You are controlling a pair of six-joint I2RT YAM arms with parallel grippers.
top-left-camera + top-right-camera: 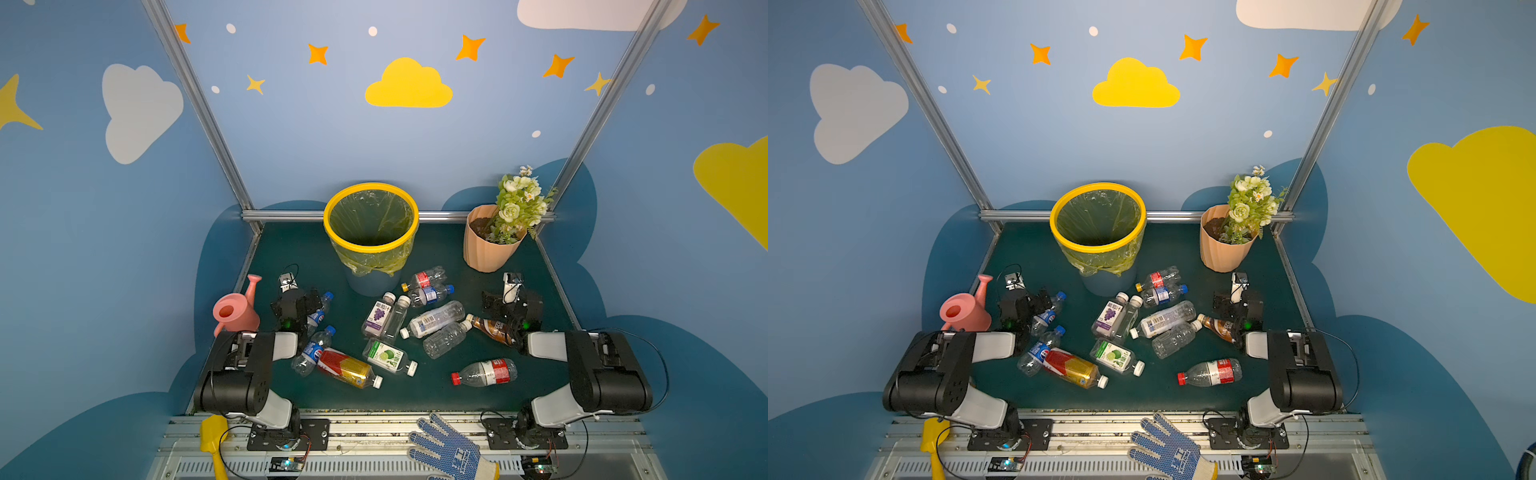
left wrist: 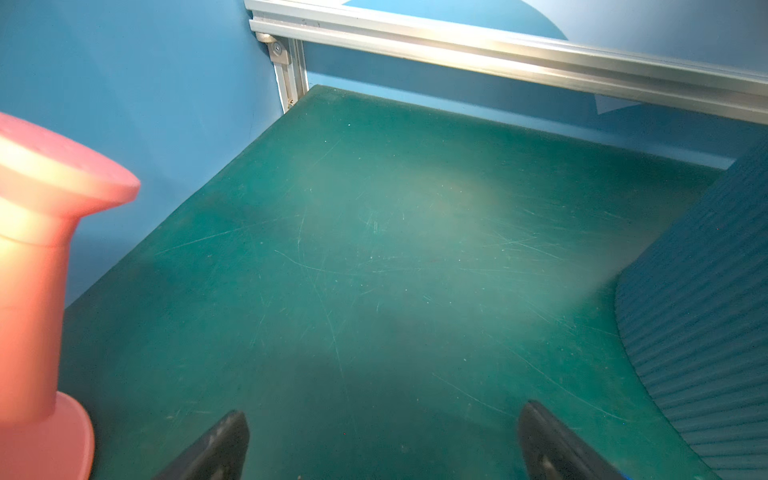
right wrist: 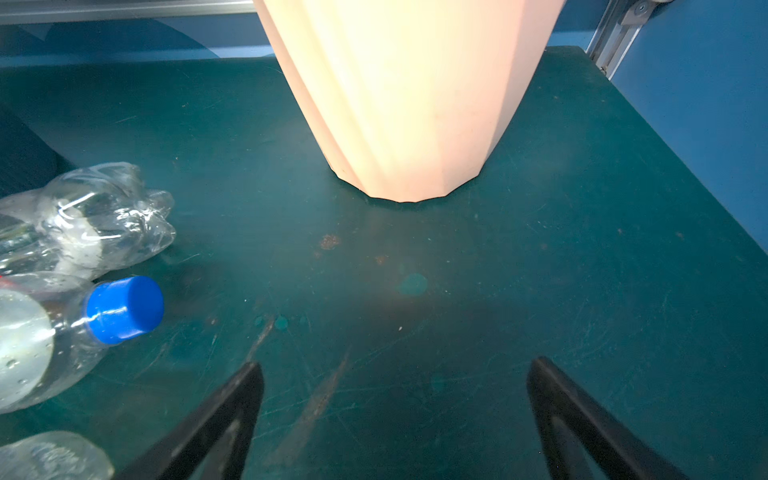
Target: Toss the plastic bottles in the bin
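Several plastic bottles lie on the green mat in both top views, among them a grape-label one [image 1: 378, 316], a red-capped one [image 1: 486, 372] and a brown one [image 1: 1221, 328]. The bin [image 1: 371, 248] stands upright at the back middle, its yellow bag liner holding nothing. My left gripper [image 2: 383, 411] hovers open over bare mat beside a blue-capped bottle [image 1: 318, 316], the bin's ribbed wall [image 2: 706, 311] to one side. My right gripper [image 3: 398, 363] is open and empty too, facing the flower pot, with a blue-capped bottle [image 3: 62, 328] and a crumpled clear one [image 3: 83, 220] nearby.
A pink watering can [image 1: 235, 309] stands at the left edge, its spout [image 2: 37, 249] close to my left gripper. The peach flower pot [image 1: 488, 245] with flowers is at the back right. A dotted blue glove [image 1: 449, 449] and a yellow shovel [image 1: 214, 436] lie on the front rail.
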